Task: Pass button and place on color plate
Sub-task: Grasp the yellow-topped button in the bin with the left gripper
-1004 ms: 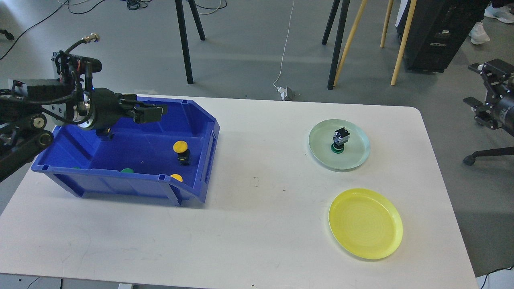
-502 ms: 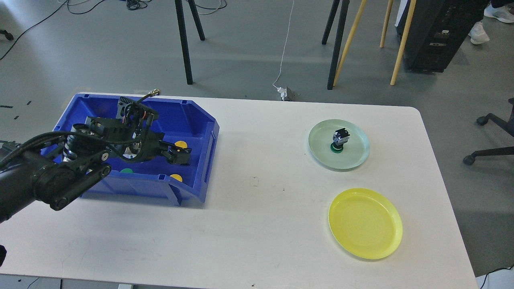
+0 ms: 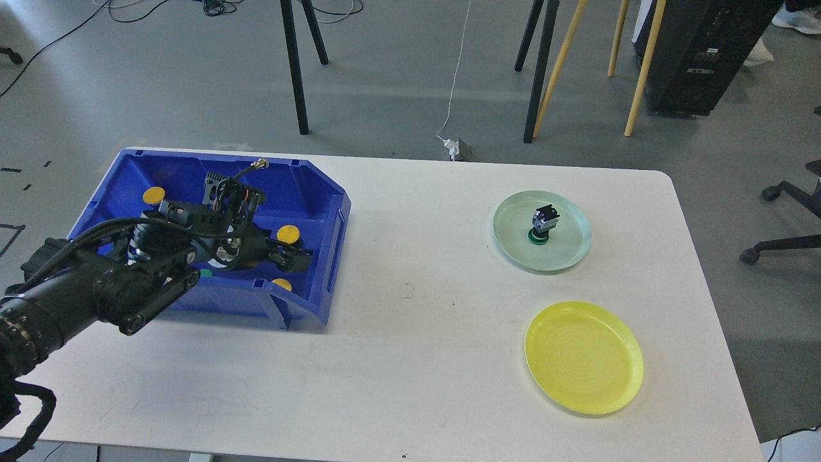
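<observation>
While the left hand [image 3: 296, 258] reaches into the blue bin [image 3: 321, 192], its grip state cannot be told.
Yellow button [image 3: 288, 233] sits just beside the fingertips; a skewed close may knock it over or hit the bin wall. Yellow plate [image 3: 584, 357] waits well apart.

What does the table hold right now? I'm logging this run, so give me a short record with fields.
bin: blue bin on the table's left
bin contents: yellow buttons at the back left, middle and front; a green button partly hidden
left end effector: down inside the bin at the middle yellow button; grip cannot be told
right end effector: not in view
green plate: holds one green button
yellow plate: holds nothing
</observation>
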